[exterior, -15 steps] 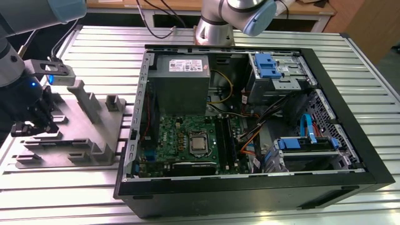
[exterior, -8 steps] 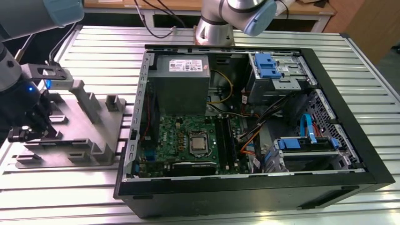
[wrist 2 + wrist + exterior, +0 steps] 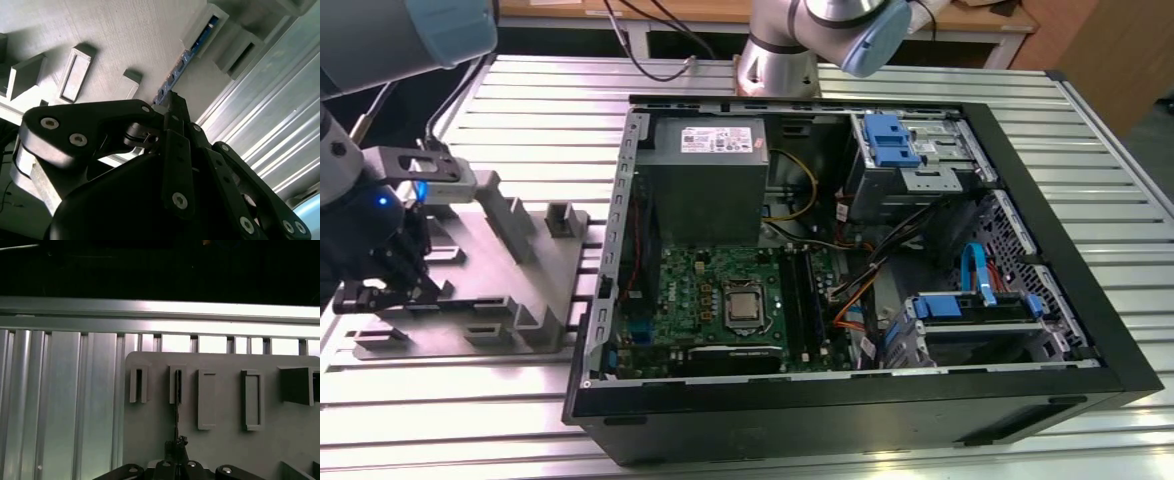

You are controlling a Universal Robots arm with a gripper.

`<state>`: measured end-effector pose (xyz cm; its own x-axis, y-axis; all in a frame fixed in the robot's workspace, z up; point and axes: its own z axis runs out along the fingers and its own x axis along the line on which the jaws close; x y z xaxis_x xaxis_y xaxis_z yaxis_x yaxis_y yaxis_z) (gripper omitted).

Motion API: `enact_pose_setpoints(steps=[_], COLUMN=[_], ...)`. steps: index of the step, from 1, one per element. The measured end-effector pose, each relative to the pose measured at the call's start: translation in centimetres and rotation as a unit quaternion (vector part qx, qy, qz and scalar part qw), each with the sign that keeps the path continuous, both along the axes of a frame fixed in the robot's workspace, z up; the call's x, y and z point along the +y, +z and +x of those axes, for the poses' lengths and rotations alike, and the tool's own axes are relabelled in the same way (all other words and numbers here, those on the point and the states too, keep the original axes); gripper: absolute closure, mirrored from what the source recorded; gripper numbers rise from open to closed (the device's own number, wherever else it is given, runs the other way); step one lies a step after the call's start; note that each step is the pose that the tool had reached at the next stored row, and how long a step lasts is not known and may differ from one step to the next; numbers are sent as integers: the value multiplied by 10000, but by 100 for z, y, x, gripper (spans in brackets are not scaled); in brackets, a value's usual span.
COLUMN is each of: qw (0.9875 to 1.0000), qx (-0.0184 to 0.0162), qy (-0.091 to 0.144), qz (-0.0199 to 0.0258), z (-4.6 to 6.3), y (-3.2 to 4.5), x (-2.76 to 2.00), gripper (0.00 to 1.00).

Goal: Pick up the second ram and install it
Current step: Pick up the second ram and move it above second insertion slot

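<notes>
Over at the grey tray [image 3: 520, 255], the gripper [image 3: 176, 441] pinches the second ram [image 3: 176, 410] by its thin edge; it looks light, stiff and likely fragile.

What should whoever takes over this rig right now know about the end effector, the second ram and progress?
End effector: over the grey holder tray, at the exterior view's left; fingers look shut on the second ram.
Second ram: edge-on in both wrist views, far end sitting in a tray slot.
Done: ram gripped, as far as it shows.
Left: lifting it out of the tray, seating it on the green motherboard in the open computer case.
</notes>
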<state>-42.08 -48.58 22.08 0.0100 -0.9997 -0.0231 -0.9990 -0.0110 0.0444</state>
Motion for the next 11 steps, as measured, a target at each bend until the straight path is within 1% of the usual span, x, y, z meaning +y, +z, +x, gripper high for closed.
enact_pose_setpoints(steps=[8,10,11], qw=[10000,10000,10000], qx=[1,1,1], qy=[-1,-1,-1], qz=[0,0,0], z=[-10,-10,-10], y=[-16,-18,-18], x=[-1,-1,-1], gripper=[90,89,84])
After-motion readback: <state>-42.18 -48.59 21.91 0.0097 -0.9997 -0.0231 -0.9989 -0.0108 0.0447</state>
